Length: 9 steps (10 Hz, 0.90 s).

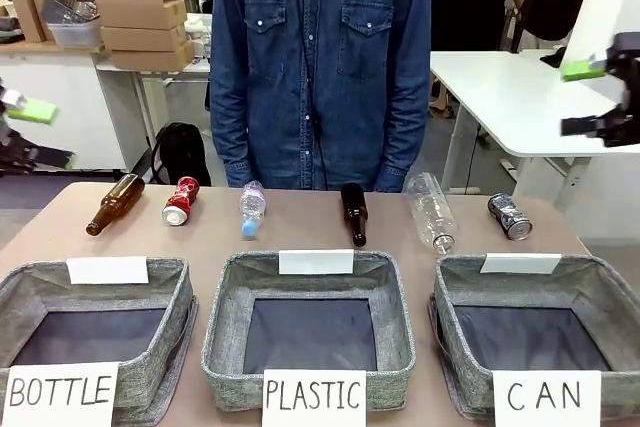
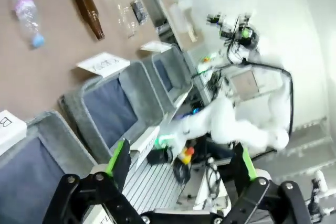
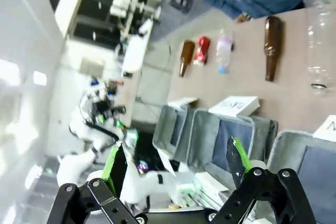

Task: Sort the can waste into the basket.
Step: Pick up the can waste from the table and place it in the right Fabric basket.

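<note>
Hovering at the left edge of the worktop (image 1: 300, 232), the left gripper (image 1: 30, 134) has its jaws spread wide, with nothing between the green pads. The right gripper (image 1: 590, 97) hangs high at the right side, likewise spread wide and empty, well above the dark can (image 1: 509, 216). That can lies on its side at the right end of a row of six items across the far half of the worktop, just beyond the far rim of the CAN basket (image 1: 600, 282). The red can (image 1: 181, 201) lies on its side near the left end of the row, between a brown glass bottle (image 1: 115, 204) and a small plastic bottle (image 1: 252, 209) with a blue cap, well apart from the CAN basket. A dark brown bottle (image 1: 354, 213) and a larger clear plastic bottle (image 1: 432, 211) lie in the middle. The BOTTLE basket (image 1: 100, 277) and PLASTIC basket (image 1: 230, 287) stand left of the CAN basket along the near edge, each showing its dark floor. A person in a denim shirt (image 1: 320, 67) stands at the far side.
</note>
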Tool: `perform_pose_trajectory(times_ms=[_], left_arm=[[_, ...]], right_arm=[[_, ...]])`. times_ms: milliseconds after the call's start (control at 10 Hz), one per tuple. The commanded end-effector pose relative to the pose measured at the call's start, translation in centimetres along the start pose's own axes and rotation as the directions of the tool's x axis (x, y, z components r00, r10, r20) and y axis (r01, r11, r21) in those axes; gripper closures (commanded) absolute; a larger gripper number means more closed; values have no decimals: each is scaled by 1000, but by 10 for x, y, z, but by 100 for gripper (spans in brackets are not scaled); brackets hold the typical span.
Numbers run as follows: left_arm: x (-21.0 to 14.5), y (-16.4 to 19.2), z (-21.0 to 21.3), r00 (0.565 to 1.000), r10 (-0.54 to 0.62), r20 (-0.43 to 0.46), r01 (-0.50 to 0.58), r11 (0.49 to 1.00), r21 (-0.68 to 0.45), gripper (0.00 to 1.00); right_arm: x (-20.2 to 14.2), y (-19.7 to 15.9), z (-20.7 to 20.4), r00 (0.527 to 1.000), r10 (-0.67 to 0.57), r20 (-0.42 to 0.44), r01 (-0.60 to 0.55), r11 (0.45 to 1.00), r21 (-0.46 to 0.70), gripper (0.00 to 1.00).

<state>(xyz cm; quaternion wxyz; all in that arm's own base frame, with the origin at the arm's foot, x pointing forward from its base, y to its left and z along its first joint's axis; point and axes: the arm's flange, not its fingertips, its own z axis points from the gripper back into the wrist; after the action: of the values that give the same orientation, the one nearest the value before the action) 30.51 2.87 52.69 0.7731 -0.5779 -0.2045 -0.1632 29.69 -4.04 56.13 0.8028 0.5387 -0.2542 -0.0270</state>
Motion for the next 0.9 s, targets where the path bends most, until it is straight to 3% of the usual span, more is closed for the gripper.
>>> perform_pose_trajectory(times_ms=[0,100,200,800], left_arm=[[-7,4,5,986,47,160,-51,998,24,0],[-6,4,1,982,81,169,-107,983,153,0],[2,6,19,995,41,88,-42,999,4,0],[-2,4,16,995,66,74,-68,997,20,0]], right_arm=[[-34,-22,-5,998,-26,49,30,996,-78,0],[0,0,0,1000,0,0,0,1000,0,0],[0,0,0,1000,0,0,0,1000,0,0],[0,0,0,1000,0,0,0,1000,0,0]])
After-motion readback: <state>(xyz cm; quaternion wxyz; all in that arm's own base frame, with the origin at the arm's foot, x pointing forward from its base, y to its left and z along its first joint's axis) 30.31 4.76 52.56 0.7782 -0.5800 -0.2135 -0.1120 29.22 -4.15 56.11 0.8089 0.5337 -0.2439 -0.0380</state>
